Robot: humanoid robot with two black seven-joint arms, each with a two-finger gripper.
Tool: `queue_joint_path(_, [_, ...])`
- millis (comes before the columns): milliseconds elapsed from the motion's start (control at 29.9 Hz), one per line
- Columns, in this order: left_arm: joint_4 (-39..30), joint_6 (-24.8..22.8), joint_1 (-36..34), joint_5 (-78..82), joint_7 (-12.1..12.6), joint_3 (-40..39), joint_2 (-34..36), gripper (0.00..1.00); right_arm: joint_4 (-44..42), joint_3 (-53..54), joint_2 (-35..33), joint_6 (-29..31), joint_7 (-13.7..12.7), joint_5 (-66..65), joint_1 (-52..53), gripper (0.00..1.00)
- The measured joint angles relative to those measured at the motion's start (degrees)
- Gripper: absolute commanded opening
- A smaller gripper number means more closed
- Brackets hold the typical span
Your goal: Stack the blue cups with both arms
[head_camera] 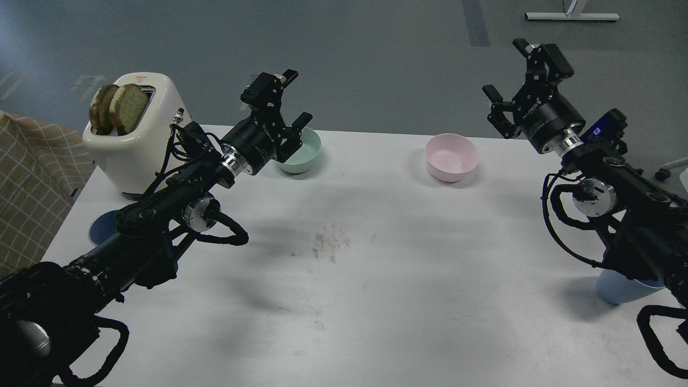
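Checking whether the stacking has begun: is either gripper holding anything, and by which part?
Nothing is held. The left gripper and right gripper are both open and empty, raised above the table.

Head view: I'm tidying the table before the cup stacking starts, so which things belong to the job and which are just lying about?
Belong to the job:
- left blue cup, mostly hidden behind the left arm
- right blue cup, partly under the right arm
- left gripper, open
- right gripper, open

Just lying about:
- mint-green bowl
- pink bowl
- toaster holding bread slices
- checked cloth at the left
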Motion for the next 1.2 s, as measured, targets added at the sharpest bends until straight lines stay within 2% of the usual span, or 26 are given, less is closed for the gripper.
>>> queue_joint_path(201, [0.0,-1.6,0.8,0.0,0.0,-0.9,0.0,0.98,-0.2,1.4,1.3,0.0,0.0,0.0,-1.0,1.00])
queue_joint_path(636, [0.5,-1.9,0.9,-0.4,0.0,-1.2,0.9,0.98,-3.0,1.6,1.3,0.0,0.0,-0.1,-1.3,1.00])
queue_joint_path(1204, [2.1,-2.1,0.9,-2.3,-1.2,-1.5,0.2,0.98,-3.5,1.6,4.6,0.0,0.0,1.7,-2.7,1.00])
